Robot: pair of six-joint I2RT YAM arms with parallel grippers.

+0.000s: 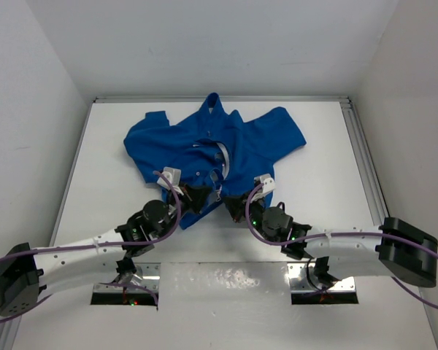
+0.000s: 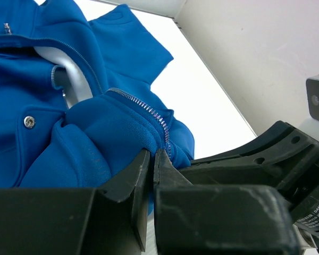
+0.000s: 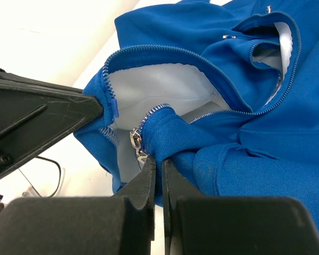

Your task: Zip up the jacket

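The royal-blue jacket (image 1: 204, 138) lies open-fronted at the back middle of the white table, collar away from me. My left gripper (image 1: 199, 197) is shut on the bottom hem of one front panel, right beside the pale zipper teeth (image 2: 149, 112). My right gripper (image 1: 233, 206) is shut on the hem fabric of the other panel (image 3: 175, 133), just beside the small metal zipper pull (image 3: 136, 142). The two grippers are close together at the jacket's near edge. The pale lining (image 3: 159, 85) shows between the parted zipper halves. In the right wrist view the left gripper's black finger (image 3: 42, 114) holds the opposite hem corner.
White walls enclose the table (image 1: 314, 189) on three sides. A metal rail (image 1: 365, 160) runs along its right edge. Purple cables (image 1: 168, 219) loop over both arms. A snap button (image 2: 29, 121) sits on a front pocket.
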